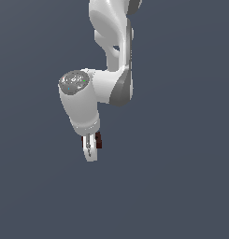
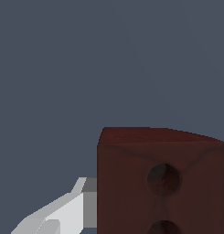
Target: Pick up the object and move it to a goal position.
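Observation:
In the exterior view the white arm reaches down from above, and its gripper (image 1: 90, 150) points downward. The object (image 1: 98, 140), a small dark red-brown block, shows at the fingers, sticking out on the exterior view's right. The wrist view has the object (image 2: 163, 183) filling much of the picture, with two round holes in its face. One white finger (image 2: 63, 215) lies against the block's side there, and the other finger is hidden behind the block. The gripper looks shut on the object.
Only a flat, uniform dark grey-blue background surrounds the arm in both views. I see no other objects, containers or edges.

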Robot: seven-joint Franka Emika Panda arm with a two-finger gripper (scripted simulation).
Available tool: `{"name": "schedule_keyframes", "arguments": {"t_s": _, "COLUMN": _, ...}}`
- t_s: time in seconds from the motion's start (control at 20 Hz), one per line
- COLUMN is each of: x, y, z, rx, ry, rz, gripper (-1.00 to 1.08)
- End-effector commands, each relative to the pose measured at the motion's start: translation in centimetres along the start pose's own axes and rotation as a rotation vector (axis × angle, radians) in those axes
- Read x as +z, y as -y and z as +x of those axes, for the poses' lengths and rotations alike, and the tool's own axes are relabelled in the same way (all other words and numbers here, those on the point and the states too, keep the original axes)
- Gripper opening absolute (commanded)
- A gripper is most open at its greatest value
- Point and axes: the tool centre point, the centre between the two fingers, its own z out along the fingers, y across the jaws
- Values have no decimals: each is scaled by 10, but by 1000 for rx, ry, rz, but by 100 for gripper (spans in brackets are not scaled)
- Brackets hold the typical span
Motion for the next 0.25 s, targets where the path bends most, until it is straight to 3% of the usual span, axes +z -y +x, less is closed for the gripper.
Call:
{"name": "schedule_keyframes", "arguments": {"t_s": 0.0, "x": -4, "y": 4, "z": 1, "rx": 0, "ry": 0, "rz": 2, "gripper": -100}}
{"name": "schedule_keyframes", "arguments": {"t_s": 0.2, "x": -6, "y": 6, "z": 2, "rx": 0, "ry": 0, "rz": 2, "gripper": -100}}
